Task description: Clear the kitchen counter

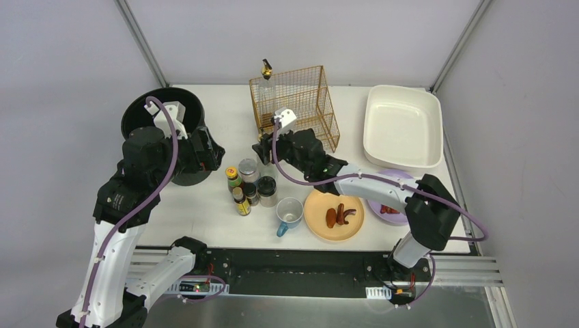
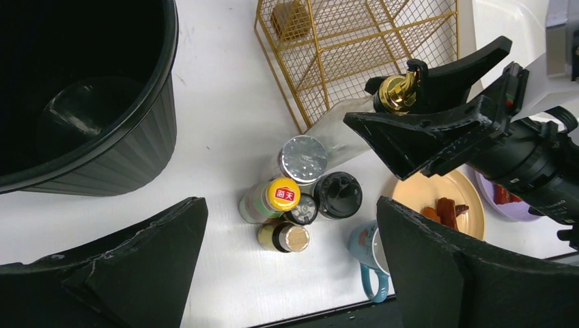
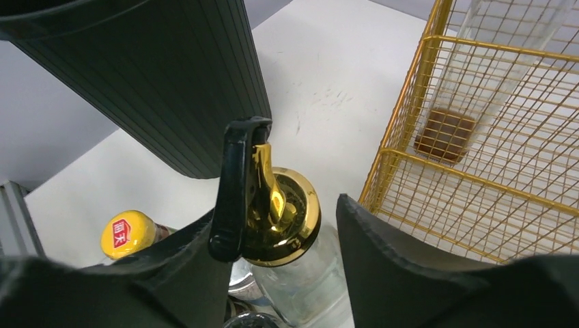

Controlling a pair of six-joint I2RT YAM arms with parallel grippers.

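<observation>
The kitchen counter is a white tabletop with a black rail at its front. My right gripper is closing on a clear glass bottle with a gold pourer cap, just left of the gold wire rack; the bottle's cap also shows in the left wrist view. A second gold-topped bottle stands in the rack's back corner. My left gripper is open and empty, hovering above a cluster of small jars and bottles, among them a yellow-capped one.
A black ribbed bin stands at the back left. A cream tub sits at the back right. A blue mug, a peach plate with brown food, and a purple plate lie near the front edge.
</observation>
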